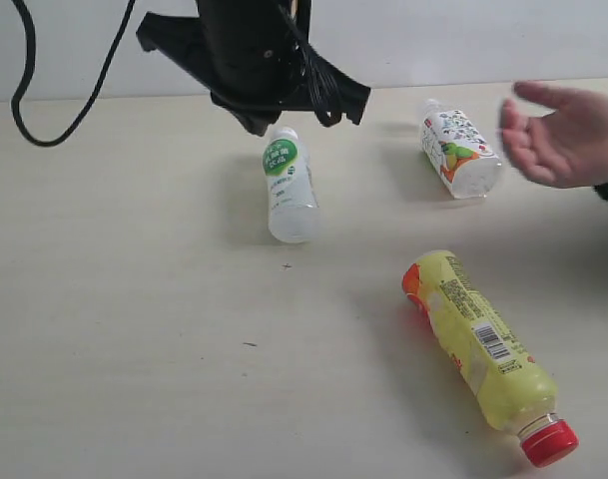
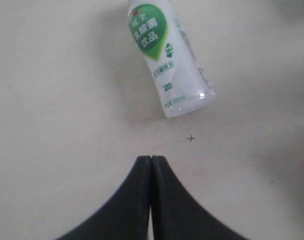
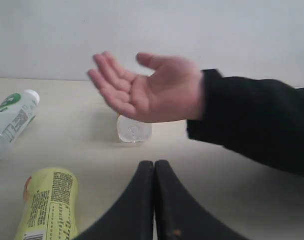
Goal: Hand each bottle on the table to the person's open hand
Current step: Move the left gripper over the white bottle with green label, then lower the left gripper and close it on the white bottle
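The table (image 1: pixel 134 349) looked smooth and matt, pale with a faint wood grain. All 3 bottles were plastic. The green bottle (image 1: pixel 289 190) was clear and glossy, with a glint near its base. The yellow bottle (image 1: pixel 483 344) was translucent under a shiny printed label, and its red cap (image 1: pixel 549 442) was opaque. The left gripper (image 2: pixel 151 159) and right gripper (image 3: pixel 154 162) were matt black. The sleeve (image 3: pixel 256 125) was dull dark cloth.

Pale beige tabletop (image 1: pixel 134 329) with tiny dark specks (image 1: pixel 250 344), green-and-white-labelled clear bottle (image 1: pixel 289 190) upper centre, colourful white-labelled clear bottle (image 1: pixel 460 152) upper right, yellow bottle (image 1: pixel 483 349) with red cap (image 1: pixel 550 442) lower right, black sleeve (image 3: pixel 256 125) at right edge.
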{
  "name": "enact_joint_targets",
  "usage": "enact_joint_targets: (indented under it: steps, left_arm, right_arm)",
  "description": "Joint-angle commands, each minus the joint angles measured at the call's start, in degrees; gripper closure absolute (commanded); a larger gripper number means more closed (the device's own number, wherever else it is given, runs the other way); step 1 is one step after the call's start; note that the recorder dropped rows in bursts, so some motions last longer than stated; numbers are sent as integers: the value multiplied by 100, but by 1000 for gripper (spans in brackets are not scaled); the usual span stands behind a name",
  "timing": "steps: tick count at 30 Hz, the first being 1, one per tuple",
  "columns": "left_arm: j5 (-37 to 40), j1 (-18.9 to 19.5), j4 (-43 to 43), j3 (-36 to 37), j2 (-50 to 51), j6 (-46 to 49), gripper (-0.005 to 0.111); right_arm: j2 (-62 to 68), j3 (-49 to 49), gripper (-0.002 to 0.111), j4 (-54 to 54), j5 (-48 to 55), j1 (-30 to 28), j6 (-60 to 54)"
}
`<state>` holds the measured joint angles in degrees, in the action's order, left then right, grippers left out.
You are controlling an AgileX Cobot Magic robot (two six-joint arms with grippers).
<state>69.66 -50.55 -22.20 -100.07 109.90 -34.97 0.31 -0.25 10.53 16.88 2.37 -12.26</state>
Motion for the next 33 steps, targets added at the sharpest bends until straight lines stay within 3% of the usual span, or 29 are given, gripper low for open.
enact_joint_targets:
  steps: [1,5,15,18,23,26,29,33]
  left_arm:
    - [-545,175,-111,384,-50,-933,105]
    - [-1162,393,47,667,-40,-1550,105]
    - [-2416,604,1020,854,315,-1225,100]
    - [-2613,604,1110,854,460,-1182,91]
    - [-2667,604,1058,854,545,-1173,65]
    - [-2723,614,1034,854,561,-1173,39]
    - [-2916,614,983,854,561,-1173,3]
    - [-3222,614,735,854,611,-1281,3]
  right_arm:
    - [-31,25,108,2,-32,-35,7]
    - [-31,25,108,2,-32,-35,7]
    - [-31,25,108,2,-32,-35,7]
    - [-31,25,108,2,-32,-35,7]
    - [-31,25,108,2,-32,-35,7]
    - [-31,25,108,2,-32,-35,7]
    - [-31,25,108,2,-32,-35,7]
    - [-31,25,108,2,-32,-35,7]
